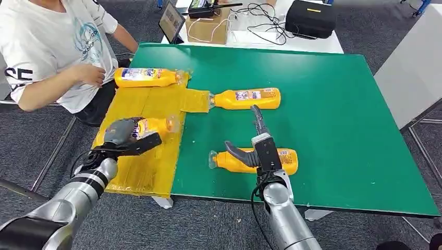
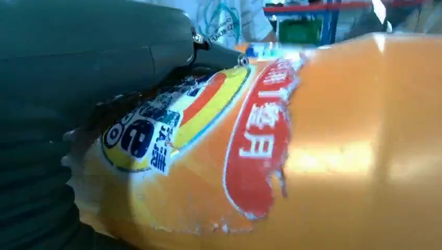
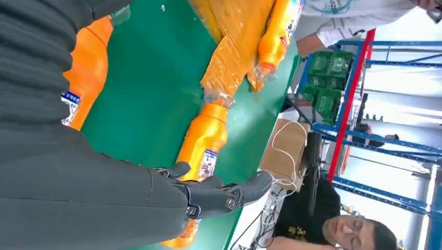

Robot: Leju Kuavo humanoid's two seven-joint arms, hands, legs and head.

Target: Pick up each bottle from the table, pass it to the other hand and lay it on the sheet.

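Left hand (image 1: 125, 136), nearest the lens: fingers wrapped around the body of an orange plastic bottle with a clear cap and blue-and-red label (image 1: 154, 126), holding it on its side over the crinkled yellow sheet (image 1: 151, 166). Whether the bottle already rests on the sheet or sits just above it, cannot tell. Left wrist view has the label (image 2: 208, 135) pressed close under the grey thumb; cap end cut off there.

Right hand (image 1: 255, 140): spread, holding nothing, hovering over a second orange bottle (image 1: 286, 159) lying on the green counter (image 1: 339, 130), just off the sheet's edge. Its wrist hides that bottle's middle.

Outward from the sheet: a third orange bottle (image 1: 250, 98) on the counter, cap touching a yellow flap of the sheet. A fourth orange bottle (image 1: 146, 77) lies on the sheet's far end, beside a seated person in a white shirt (image 1: 52, 47).

Handling, as judged: bottles look full, so moderately heavy; smooth plastic, round, likely to roll and slip. Best grip is around the labelled mid-body, not the narrow neck. Sheet is thin and wrinkled; may shift.
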